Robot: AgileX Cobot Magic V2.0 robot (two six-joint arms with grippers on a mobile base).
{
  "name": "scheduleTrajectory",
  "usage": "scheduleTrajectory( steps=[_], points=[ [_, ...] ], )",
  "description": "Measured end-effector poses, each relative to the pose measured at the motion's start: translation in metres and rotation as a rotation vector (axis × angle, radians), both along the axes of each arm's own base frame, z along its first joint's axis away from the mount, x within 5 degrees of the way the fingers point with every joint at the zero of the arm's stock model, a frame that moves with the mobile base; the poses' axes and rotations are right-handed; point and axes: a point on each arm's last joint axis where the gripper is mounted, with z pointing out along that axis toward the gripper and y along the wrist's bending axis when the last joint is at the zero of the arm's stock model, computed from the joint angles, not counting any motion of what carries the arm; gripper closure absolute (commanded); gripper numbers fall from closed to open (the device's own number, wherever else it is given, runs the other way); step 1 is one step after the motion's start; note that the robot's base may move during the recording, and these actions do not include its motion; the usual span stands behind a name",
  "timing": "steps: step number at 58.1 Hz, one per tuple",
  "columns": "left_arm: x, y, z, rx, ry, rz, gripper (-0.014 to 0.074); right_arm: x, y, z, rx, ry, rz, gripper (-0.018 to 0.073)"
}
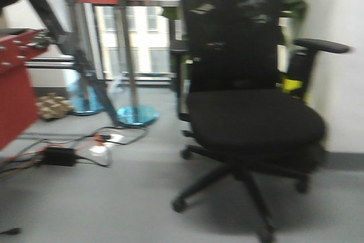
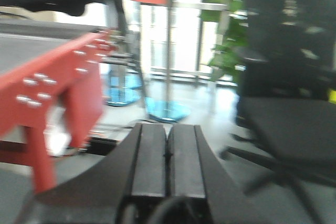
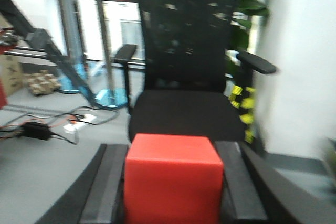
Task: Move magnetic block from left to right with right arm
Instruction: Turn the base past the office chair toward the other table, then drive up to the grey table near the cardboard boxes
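A bright red magnetic block fills the bottom of the right wrist view, clamped between the two black fingers of my right gripper, which is shut on it and held up in the air facing the room. In the left wrist view my left gripper is shut, its two flat pads pressed together with nothing between them. Neither gripper nor the block shows in the front view.
A black office chair stands straight ahead on the grey floor. A red table frame is at the left, with cables and a power brick beneath. Metal posts on blue bases stand by the window. A white wall is at right.
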Motion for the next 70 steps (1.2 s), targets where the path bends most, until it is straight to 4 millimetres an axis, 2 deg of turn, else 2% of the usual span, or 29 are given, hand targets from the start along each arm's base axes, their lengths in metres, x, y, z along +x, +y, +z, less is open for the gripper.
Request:
scheduleTrajectory(
  steps=[70],
  points=[
    [0.0,0.0,0.0,0.0,0.0,0.0,0.0722,0.0,0.0,0.0,0.0,0.0,0.0,0.0323]
  ],
)
